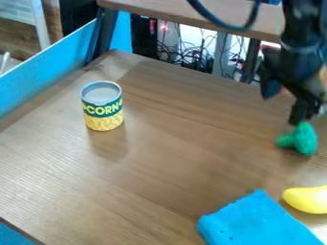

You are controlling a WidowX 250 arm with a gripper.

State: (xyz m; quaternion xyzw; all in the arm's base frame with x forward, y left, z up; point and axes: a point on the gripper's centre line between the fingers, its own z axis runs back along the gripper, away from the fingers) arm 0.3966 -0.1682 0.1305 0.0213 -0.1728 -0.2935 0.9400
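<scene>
At the right side of the view, the black gripper (304, 119) hangs down over the table, its fingers shut on a green toy (304, 139) with a knobby shape. The toy sits at the fingertips, with a short part sticking out to the left. Below it, by the right edge, lies a yellow banana-like toy (308, 199), partly cut off by the view. A folded blue cloth (257, 222) lies to the left of the yellow toy. Upright at the upper left of the table stands a corn can (102, 106) with a green and yellow label.
The wooden table (172, 158) has a blue panel (48, 64) along its left side. Behind its far edge are cables (191, 60), dark posts and a second wooden surface (156, 8). A dark blue cable loops down at the top.
</scene>
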